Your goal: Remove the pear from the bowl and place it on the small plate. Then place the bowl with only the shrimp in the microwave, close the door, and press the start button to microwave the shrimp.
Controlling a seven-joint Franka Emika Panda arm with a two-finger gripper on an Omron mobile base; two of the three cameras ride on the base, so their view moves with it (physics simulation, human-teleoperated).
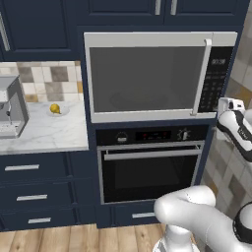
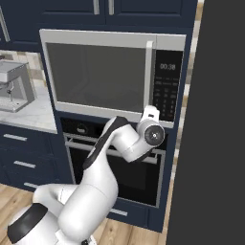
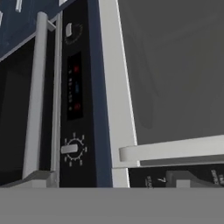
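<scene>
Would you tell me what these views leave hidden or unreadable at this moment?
- Bowl and shrimp: behind the dark glass of the closed door of the microwave, left base view; not discernible.
- Keypad labels: too small, right base view.
- Gripper: fingertips not hidden; both show at the hand view's bottom.

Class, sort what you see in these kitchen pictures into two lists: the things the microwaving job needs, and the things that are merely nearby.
Belongs to the job:
- microwave, its door shut
- door handle
- pear on the small plate
- gripper, open, near the handle's lower end

Merely nearby:
- black oven
- coffee machine
- marble counter
- drawers
</scene>
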